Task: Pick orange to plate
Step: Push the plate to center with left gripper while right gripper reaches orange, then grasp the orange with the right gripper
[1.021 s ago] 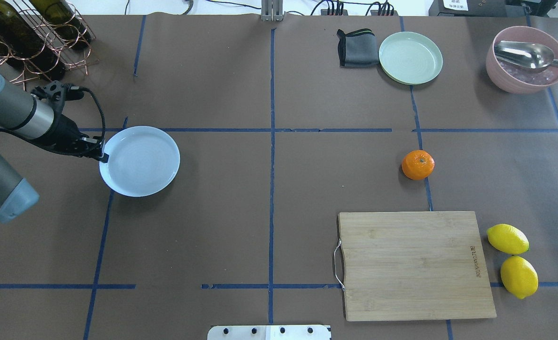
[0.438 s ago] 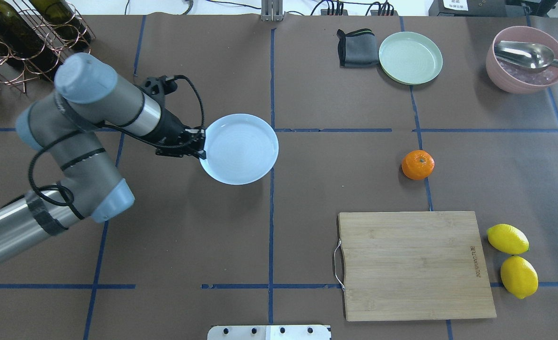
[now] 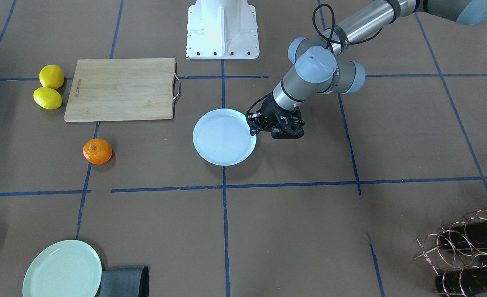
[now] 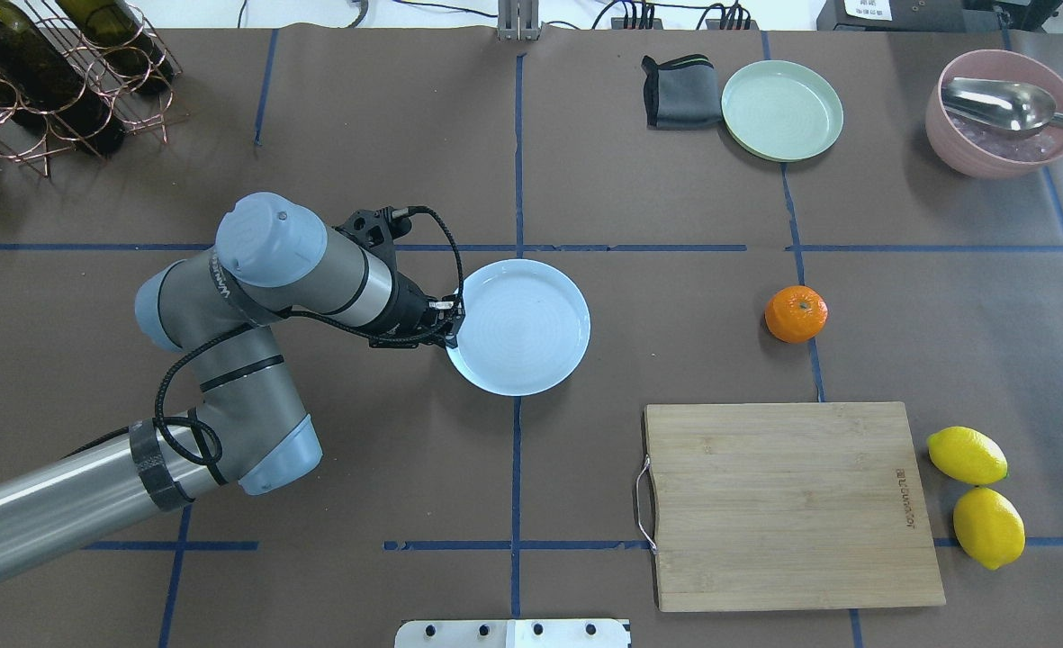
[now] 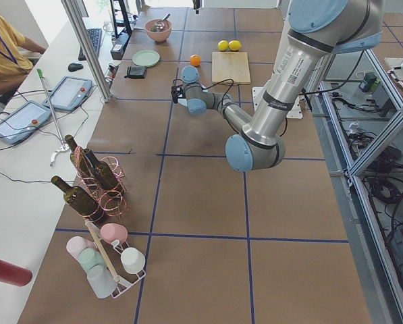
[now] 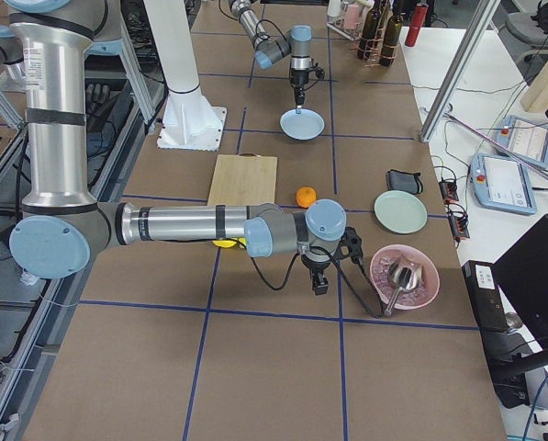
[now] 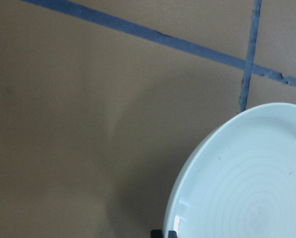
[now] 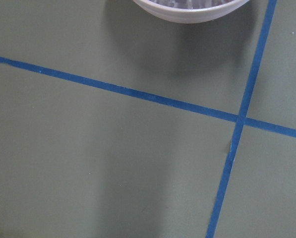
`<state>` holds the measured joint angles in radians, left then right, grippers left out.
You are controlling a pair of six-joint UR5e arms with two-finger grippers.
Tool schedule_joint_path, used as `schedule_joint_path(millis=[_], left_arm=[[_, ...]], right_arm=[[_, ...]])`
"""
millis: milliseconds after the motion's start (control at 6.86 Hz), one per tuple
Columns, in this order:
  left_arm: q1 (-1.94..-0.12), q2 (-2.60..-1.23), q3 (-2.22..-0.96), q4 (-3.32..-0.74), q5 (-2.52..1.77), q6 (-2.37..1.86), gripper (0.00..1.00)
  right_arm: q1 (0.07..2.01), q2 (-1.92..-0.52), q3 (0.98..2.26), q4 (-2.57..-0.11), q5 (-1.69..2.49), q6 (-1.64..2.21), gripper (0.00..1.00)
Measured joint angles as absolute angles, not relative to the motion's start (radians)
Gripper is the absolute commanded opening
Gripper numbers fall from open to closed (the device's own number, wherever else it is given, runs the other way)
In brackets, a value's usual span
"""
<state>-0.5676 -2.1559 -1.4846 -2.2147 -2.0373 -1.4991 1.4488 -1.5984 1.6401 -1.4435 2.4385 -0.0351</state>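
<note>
The left gripper [image 4: 449,322], jaws pinched shut on the rim of the plate [image 4: 531,326], should carry it level and set it down flat near the orange [image 4: 796,314], which lies well beyond the plate's far edge, ahead of the jaws; whether the right gripper [image 6: 320,281] is open or closed cannot be told.

Your left arm [image 4: 297,270] reaches in from the near left, elbow folded, wrist levelled toward the right. The left tool [image 4: 453,326] is clamped on the left rim of the plate [image 4: 531,360]. Your right arm [image 6: 182,223] stretches low over the surface's right side. The right tool [image 6: 320,287] points down, and its jaws are unreadable.
</note>
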Motion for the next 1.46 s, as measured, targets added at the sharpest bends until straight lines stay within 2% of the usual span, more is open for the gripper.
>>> schedule_joint_path(millis=[146, 292, 438, 583, 875, 1167, 1458], left_arm=[[-0.559, -2.156, -1.471, -2.220, -2.027, -1.501, 0.09], [-0.555, -2.157, -1.461, -2.226, -2.024, -1.502, 0.45], [-0.552, -2.157, -1.458, -2.234, -2.022, -1.502, 0.70], [-0.552, -2.157, -1.460, -2.258, -2.022, -1.502, 0.76], [-0.565, -2.156, -1.482, -2.326, -2.023, -1.513, 0.77], [-0.581, -2.151, -1.504, -2.343, -2.023, -1.524, 0.77], [-0.583, -2.144, -1.508, -2.345, -2.022, -1.524, 0.77]], right_arm=[[1.448, -1.598, 1.640, -1.443, 2.439, -0.035, 1.00], [1.448, -1.598, 1.640, -1.443, 2.439, -0.035, 1.00], [1.445, -1.597, 1.640, -1.442, 2.439, -0.033, 1.00], [1.427, -1.589, 1.645, -1.441, 2.443, -0.008, 1.00], [1.317, -1.569, 1.677, -1.340, 2.450, 0.226, 1.00], [1.146, -1.546, 1.693, -1.070, 2.392, 0.662, 1.00], [0.993, -1.493, 1.711, -0.951, 2.285, 0.948, 1.00]])
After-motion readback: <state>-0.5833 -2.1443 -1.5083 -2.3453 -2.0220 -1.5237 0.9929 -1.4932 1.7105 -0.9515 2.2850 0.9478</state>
